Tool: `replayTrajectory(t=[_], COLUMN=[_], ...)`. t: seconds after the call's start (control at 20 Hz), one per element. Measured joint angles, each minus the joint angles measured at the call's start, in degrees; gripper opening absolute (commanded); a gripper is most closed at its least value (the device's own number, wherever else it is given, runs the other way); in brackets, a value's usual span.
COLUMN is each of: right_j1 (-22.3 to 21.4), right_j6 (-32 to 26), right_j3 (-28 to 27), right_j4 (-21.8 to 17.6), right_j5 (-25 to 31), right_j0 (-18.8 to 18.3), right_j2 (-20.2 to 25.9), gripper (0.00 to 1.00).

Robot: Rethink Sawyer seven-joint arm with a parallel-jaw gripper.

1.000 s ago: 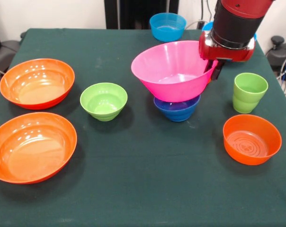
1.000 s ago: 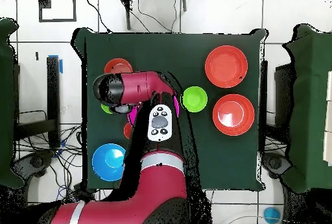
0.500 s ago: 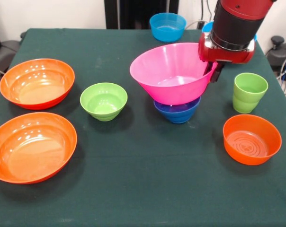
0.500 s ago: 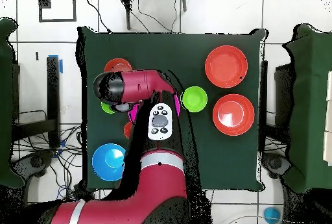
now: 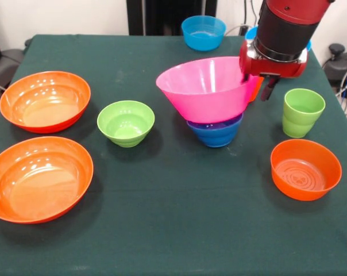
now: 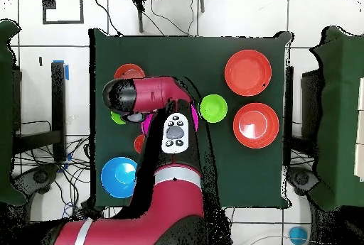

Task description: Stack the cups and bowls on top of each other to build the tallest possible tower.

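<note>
My gripper (image 5: 257,86) is shut on the right rim of the big pink bowl (image 5: 202,89), one finger (image 5: 269,89) outside it. The pink bowl's base sits at the mouth of the small dark blue bowl (image 5: 215,132); I cannot tell whether it rests there. The lime green cup (image 5: 301,112) stands right of the gripper. The smaller orange bowl (image 5: 305,168) is at the front right. The small lime green bowl (image 5: 126,122) is left of the pink bowl. Two wide orange bowls (image 5: 45,100) (image 5: 39,177) lie at the left. A sliver of the orange cup (image 6: 139,143) shows beside the arm.
A sky blue bowl (image 5: 203,31) stands at the far edge, a second one (image 5: 251,31) mostly hidden behind the arm. In the overhead view the arm (image 6: 170,185) covers the pink and dark blue bowls; the green bowl (image 6: 213,108) and wide orange bowls (image 6: 248,72) (image 6: 256,125) show.
The pink bowl has tipped so less of its inside shows, and its left rim has shifted slightly left and down. The gripper has barely moved. The other things are unmoved.
</note>
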Motion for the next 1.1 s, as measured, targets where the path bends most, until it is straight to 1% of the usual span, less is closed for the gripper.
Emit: replayTrajectory(t=[0.6,1.1], right_j1=[1.54,1.99], right_j6=[0.0,0.0], right_j3=[-0.02,-0.02], right_j4=[0.0,0.0], right_j5=[-0.04,-0.04], right_j0=[0.46,0.99], right_j2=[-0.66,-1.44], gripper=[1.0,1.0])
